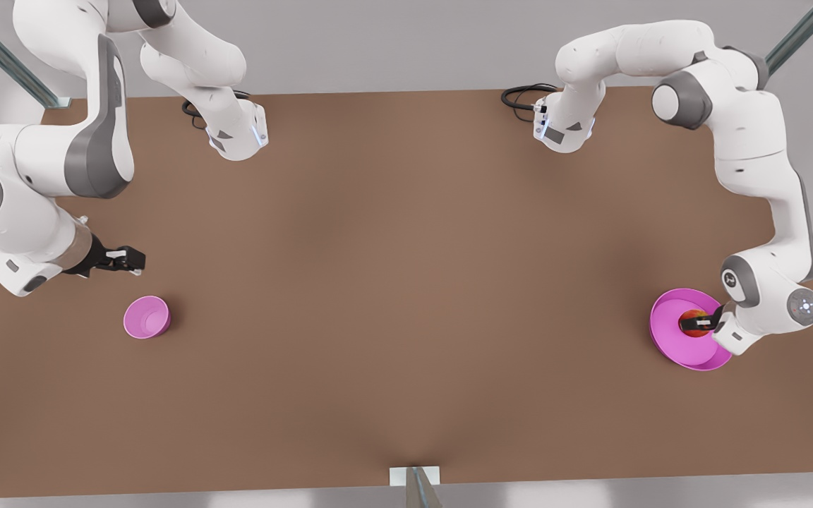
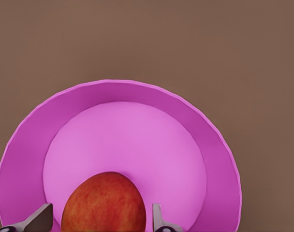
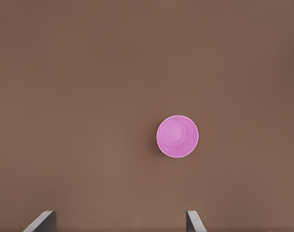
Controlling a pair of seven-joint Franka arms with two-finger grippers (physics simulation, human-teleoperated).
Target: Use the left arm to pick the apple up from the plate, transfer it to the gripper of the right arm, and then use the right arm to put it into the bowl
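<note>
The left gripper point(image 1: 697, 324) is down in the plate point(image 1: 664, 331), on the front view's right. Its fingers point(image 2: 38, 220) sit one on each side of the apple point(image 2: 104, 203), w/ small gaps showing, so it looks partly closed & not squeezing yet. The apple rests on the plate's flat middle, near the wrist side.

The right gripper point(image 1: 124, 259) waits on the front view's left, up over the brown table point(image 1: 406, 282), just beside the bowl point(image 1: 146, 317) & apart from it. Its fingers point(image 3: 40, 222) are spread wide w/ nothing between them.

What could go wrong, I think:
- The apple is round & smooth. If the fingers close off-centre, it may squirt out & roll on the plate.
- If the gripper goes too low, it may push the plate or tip its rim.
- A weak pinch may drop the apple on the way over.
- The bowl is clearly wider than the apple, but a bad aim could still miss it.
</note>
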